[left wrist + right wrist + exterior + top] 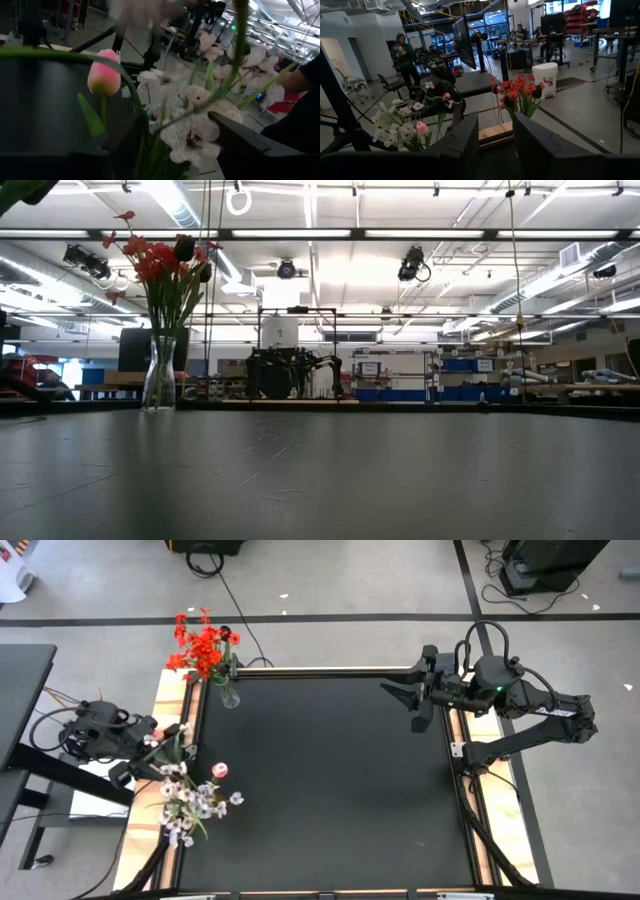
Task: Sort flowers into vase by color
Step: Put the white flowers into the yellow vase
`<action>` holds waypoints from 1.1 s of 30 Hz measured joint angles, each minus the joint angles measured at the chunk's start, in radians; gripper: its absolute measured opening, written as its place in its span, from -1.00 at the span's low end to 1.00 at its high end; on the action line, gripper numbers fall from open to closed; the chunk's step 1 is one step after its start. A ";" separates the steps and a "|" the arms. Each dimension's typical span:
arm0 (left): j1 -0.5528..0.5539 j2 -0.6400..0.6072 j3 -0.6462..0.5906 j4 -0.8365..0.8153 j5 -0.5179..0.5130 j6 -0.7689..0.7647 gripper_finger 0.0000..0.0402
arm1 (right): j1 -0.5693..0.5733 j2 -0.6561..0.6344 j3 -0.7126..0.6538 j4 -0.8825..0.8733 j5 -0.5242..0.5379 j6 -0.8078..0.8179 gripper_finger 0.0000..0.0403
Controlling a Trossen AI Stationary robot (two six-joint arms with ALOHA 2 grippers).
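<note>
black table (330, 780) | left pincer (150, 745) hidden among white sprays (190, 802), fingers unreadable | right pincer (400, 693) apart

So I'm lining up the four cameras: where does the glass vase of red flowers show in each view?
High view: glass vase of red flowers stands at the black table's far left corner.
Low view: upper left, on the far table edge.
Left wrist view: not in it; only the pink tulip and white blossoms show.
Right wrist view: only the red blooms show, centre right; the glass is hidden.
Shared landmark: the red blooms.
</note>
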 joint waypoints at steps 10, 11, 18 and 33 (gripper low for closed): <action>0.000 0.000 0.000 -0.014 0.018 0.003 0.16 | 0.000 0.000 0.000 0.000 0.000 0.000 -0.35; 0.000 0.000 0.000 -0.025 0.025 0.011 0.16 | 0.000 0.000 0.000 0.000 0.000 0.000 -0.35; 0.000 0.000 0.000 -0.074 0.032 0.020 0.16 | 0.000 0.000 0.000 0.000 0.000 0.000 -0.35; 0.000 0.102 0.106 -0.296 -0.079 0.117 0.14 | 0.000 0.000 0.000 0.000 0.000 0.000 -0.35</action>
